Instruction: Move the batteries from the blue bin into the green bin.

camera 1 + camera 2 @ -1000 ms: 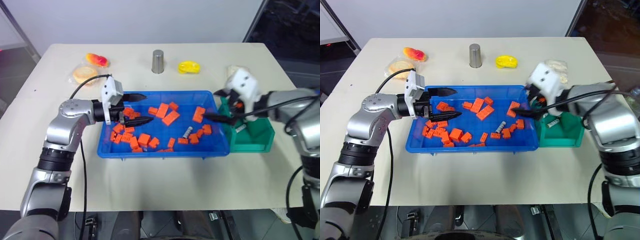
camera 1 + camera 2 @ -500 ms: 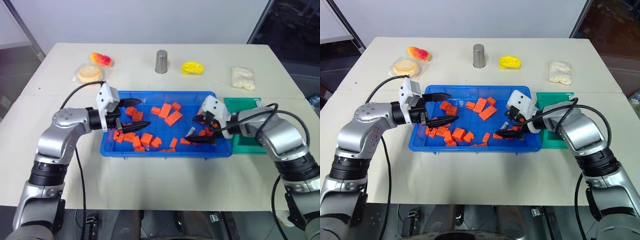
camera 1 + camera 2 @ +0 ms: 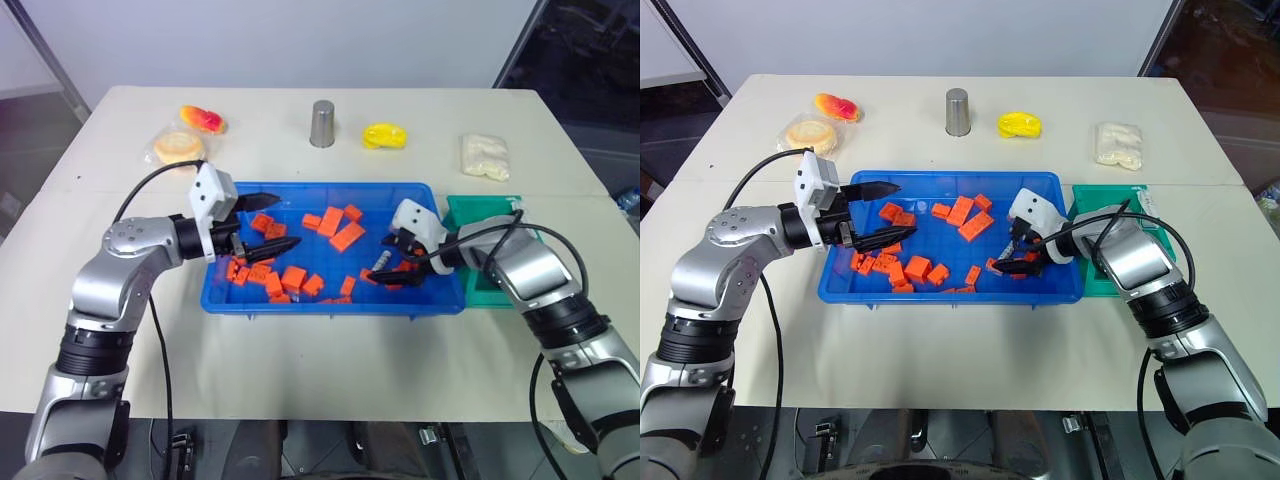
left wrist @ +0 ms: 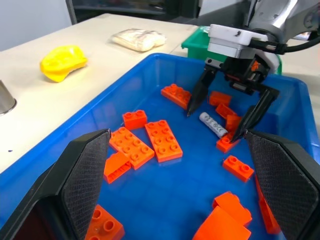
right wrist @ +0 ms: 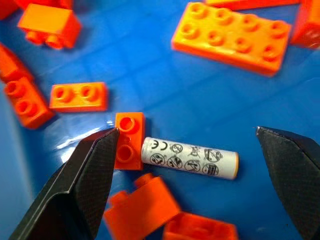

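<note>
The blue bin [image 3: 330, 187] sits mid-table, scattered with orange blocks [image 3: 343, 236]. One white battery [image 5: 190, 158] lies flat on its floor near the right end, also seen as the battery [image 4: 213, 124]. My right gripper [image 3: 383, 261] reaches down into the bin, open, one finger on each side of that battery and clear of it. An orange block touches the battery's end. My left gripper [image 3: 293, 218] hovers open and empty over the bin's left part. The green bin [image 3: 486, 208] stands against the blue bin's right side, partly hidden by my right arm.
At the back of the table stand a metal cup [image 3: 322, 123], a yellow object [image 3: 383, 134], a white packet [image 3: 486, 156] and two wrapped snacks [image 3: 180, 147]. Orange blocks crowd around the battery.
My right gripper has come from over the green bin leftward and down into the blue bin, now straddling the battery. The left gripper has stayed in place. The camera view shifted.
</note>
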Robot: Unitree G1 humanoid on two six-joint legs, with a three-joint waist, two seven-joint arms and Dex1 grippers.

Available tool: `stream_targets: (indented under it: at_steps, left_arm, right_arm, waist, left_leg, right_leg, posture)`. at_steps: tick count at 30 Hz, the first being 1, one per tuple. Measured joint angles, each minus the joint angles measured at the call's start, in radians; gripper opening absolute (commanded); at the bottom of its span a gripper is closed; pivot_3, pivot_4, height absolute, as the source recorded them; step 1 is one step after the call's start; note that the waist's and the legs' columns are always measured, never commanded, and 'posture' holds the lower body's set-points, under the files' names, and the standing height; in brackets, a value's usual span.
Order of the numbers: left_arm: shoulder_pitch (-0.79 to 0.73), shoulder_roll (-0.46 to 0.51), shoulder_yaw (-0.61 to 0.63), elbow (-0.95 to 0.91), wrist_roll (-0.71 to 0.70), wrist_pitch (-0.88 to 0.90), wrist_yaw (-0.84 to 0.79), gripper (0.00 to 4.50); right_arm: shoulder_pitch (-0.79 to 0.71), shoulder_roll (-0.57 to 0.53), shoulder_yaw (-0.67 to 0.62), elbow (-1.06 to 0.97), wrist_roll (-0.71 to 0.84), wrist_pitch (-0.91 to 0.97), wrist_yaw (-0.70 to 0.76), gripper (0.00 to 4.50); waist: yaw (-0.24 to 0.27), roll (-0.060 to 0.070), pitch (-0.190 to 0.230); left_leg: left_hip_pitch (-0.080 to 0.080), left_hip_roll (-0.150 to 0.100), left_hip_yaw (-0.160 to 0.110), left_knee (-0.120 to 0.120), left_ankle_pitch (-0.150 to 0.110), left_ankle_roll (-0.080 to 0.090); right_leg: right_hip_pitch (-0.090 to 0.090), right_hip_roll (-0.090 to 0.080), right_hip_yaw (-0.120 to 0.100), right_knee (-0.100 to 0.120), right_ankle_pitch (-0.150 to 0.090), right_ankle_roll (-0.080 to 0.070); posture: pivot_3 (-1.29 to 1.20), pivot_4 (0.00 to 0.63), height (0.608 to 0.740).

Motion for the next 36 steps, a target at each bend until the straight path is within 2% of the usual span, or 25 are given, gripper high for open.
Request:
stream_targets:
  at_steps: [11, 21, 36]
  left_arm:
    - [0.000, -0.010, -0.002, 0.000, 0.001, -0.008, 0.007, 4.50]
    - [0.000, -0.012, -0.003, 0.000, 0.003, -0.020, 0.007, 4.50]
    - [-0.006, -0.035, -0.005, 0.003, 0.017, -0.028, 0.026, 4.50]
  right_arm:
    - [-0.001, 0.003, -0.026, 0.000, 0.006, 0.058, 0.013, 4.48]
    - [0.021, -0.095, -0.064, -0.087, 0.016, 0.055, 0.060, 4.48]
    - [-0.026, -0.058, 0.088, -0.017, -0.159, -0.135, 0.077, 4.48]
  waist:
    - [0.003, 0.000, 0.000]
    - [0.001, 0.000, 0.000]
    - [0.001, 0.000, 0.000]
  left_leg:
    - [0.000, 0.000, 0.000, 0.000, 0.000, 0.000]
    - [0.000, 0.000, 0.000, 0.000, 0.000, 0.000]
    - [0.000, 0.000, 0.000, 0.002, 0.000, 0.000]
  right_leg:
    - [0.000, 0.000, 0.000, 0.000, 0.000, 0.000]
    - [0.000, 0.000, 0.000, 0.000, 0.000, 0.000]
    - [0.001, 0.000, 0.000, 0.000, 0.000, 0.000]
  posture:
    - [0.00, 0.150, 0.740]
    - [0.00, 0.150, 0.740]
    - [0.00, 0.150, 0.740]
